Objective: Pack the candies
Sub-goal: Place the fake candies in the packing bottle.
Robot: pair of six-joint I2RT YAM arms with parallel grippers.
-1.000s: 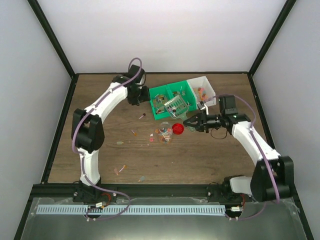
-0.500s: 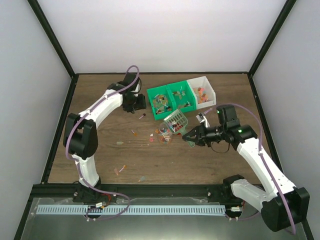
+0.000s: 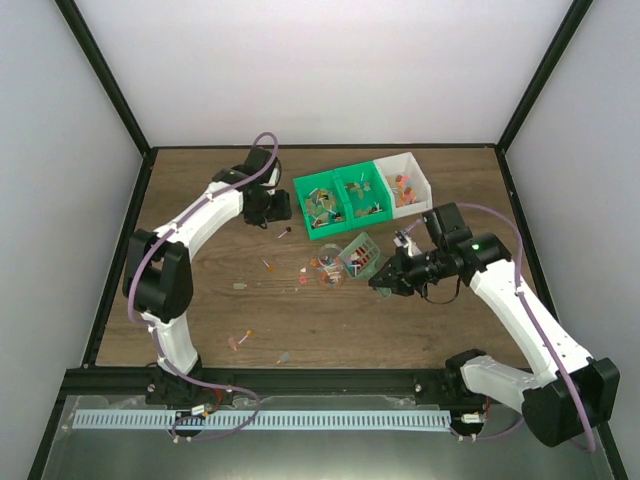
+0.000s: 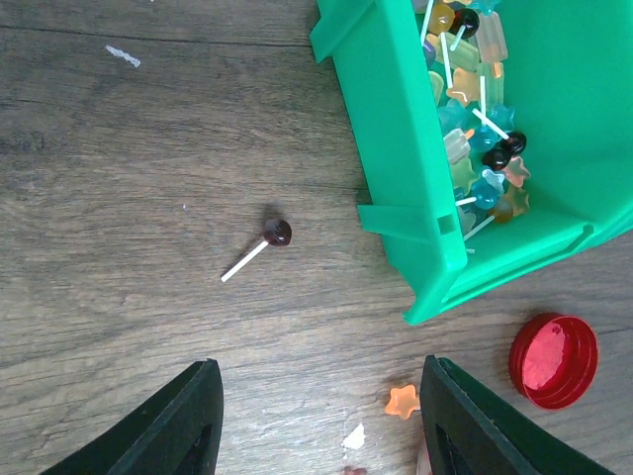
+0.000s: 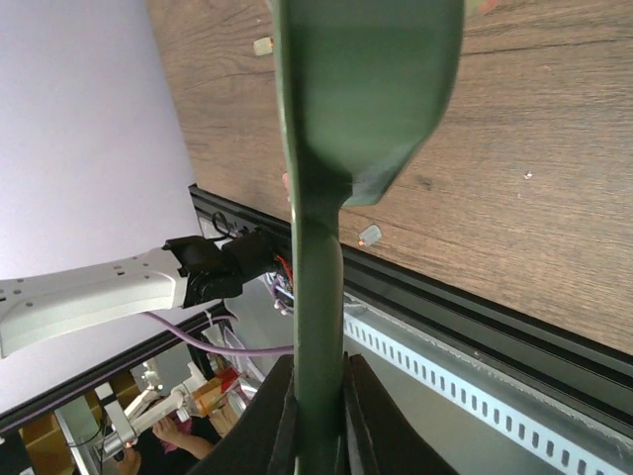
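Candies [image 4: 482, 158] in green bin [image 4: 396, 148], cut off upper right; left gripper [image 4: 321, 396] spread, empty; right gripper [image 5: 316, 416] pinches scoop [image 5: 366, 89], bowl blurred.

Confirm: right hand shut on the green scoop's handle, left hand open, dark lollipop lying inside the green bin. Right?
One slip: the dark lollipop lies on the table beside the green bin, not inside it, as the left wrist view shows. The right hand is shut on the green scoop by its handle, and the left hand is open.
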